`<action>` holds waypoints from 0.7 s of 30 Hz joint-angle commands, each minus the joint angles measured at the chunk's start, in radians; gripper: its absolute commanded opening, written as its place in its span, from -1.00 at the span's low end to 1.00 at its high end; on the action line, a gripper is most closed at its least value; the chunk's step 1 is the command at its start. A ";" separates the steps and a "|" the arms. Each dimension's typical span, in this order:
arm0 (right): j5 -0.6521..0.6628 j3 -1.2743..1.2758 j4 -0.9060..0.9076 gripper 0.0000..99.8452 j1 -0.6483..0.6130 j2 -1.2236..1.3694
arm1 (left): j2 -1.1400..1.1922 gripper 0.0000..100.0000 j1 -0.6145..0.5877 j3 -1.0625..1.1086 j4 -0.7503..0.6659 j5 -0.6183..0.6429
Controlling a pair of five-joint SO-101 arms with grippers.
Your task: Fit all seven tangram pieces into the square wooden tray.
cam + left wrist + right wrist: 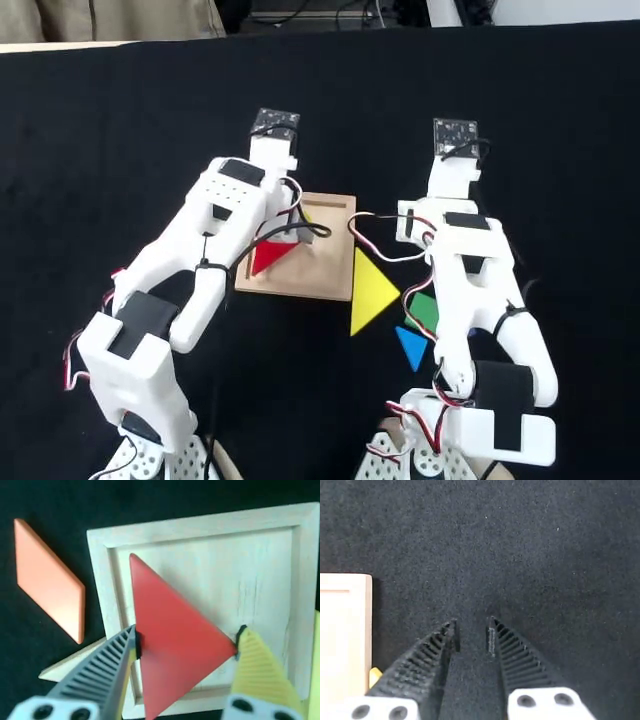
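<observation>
The left tool (187,637) is gripping the red triangle (165,615), its grey finger (102,667) pressing on one edge and its yellow finger (260,665) on the opposite corner. It is holding the piece over the floor of the square wooden tray (200,527). Most of the triangle is sitting inside the walls, but one point is overhanging the rim on the tool's side, so I judge it is not yet lying flat in the recess.

To seat it well, the arm is likely needing to carry the piece deeper until that point is clearing the rim. It could then turn the piece so one edge is running flush along a wall, and lower it level before opening. Dropping it tilted is risking a corner riding up on the rim.

Room inside is generous, with the rest of the tray floor showing bare wood. Outside is tighter. An orange parallelogram (50,580) is lying on the bench (120,120) just beside one wall. A pale triangle (75,662) is resting against the tray's corner, close under the grey finger.

Further right, the yellow triangle (370,290) is lying just beside the tray's right wall, perhaps touching it. The green piece (424,310) and blue triangle (411,346) are waiting near the right arm. The right tool (472,635) is hanging over bare bench off the tray's side, its fingers standing narrowly apart with nothing between them.
</observation>
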 commanded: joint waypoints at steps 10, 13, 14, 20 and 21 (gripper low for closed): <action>-0.003 -0.005 -0.017 -0.79 0.015 -0.041 | -0.063 -0.32 -0.104 -0.015 -0.012 -0.006; -0.002 -0.005 -0.017 -0.79 0.014 -0.041 | -0.063 -0.32 -0.091 -0.015 -0.012 -0.008; -0.002 -0.005 -0.017 -0.79 0.014 -0.041 | -0.063 -0.32 -0.077 -0.015 -0.012 -0.008; -0.002 -0.005 -0.014 -0.79 0.014 -0.041 | -0.063 -0.32 -0.033 -0.007 -0.037 -0.052; -0.002 -0.005 -0.014 -0.79 0.014 -0.041 | -0.063 -0.32 -0.035 -0.007 -0.048 -0.055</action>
